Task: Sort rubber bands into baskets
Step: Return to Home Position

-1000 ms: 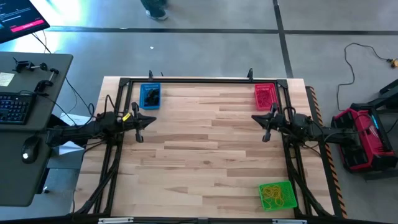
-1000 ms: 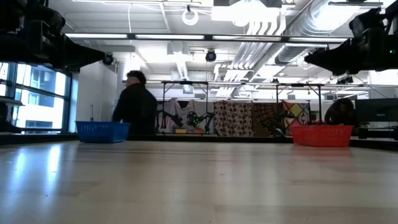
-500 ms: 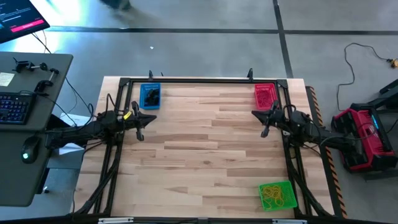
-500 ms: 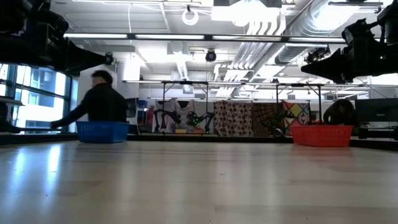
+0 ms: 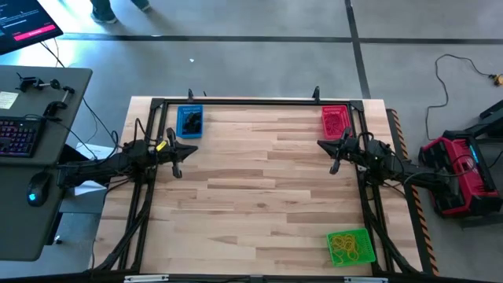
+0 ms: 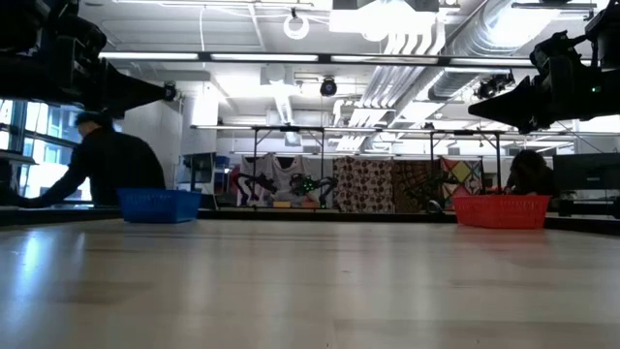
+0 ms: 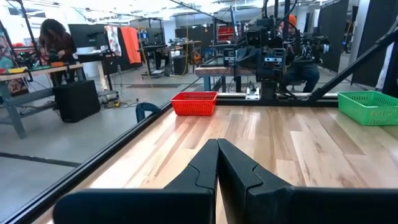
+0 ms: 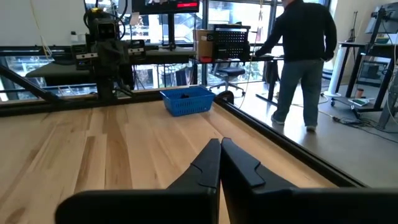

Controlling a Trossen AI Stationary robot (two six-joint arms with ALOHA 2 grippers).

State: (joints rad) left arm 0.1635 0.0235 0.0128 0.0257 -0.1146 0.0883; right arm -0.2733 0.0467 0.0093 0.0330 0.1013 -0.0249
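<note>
Both your left gripper (image 7: 217, 142) and right gripper (image 8: 220, 140) hold their dark wedge-shaped fingers (image 7: 200, 169) pressed together, empty, above the plank-wood table (image 5: 259, 189).

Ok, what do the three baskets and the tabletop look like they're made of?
Blue basket, red basket and green basket: probably moulded plastic, judging by their bright uniform colour and fine open-mesh walls. Tabletop: wood, in pale butcher-block strips with visible grain and seams; its soft sheen suggests a sealed finish.
</note>
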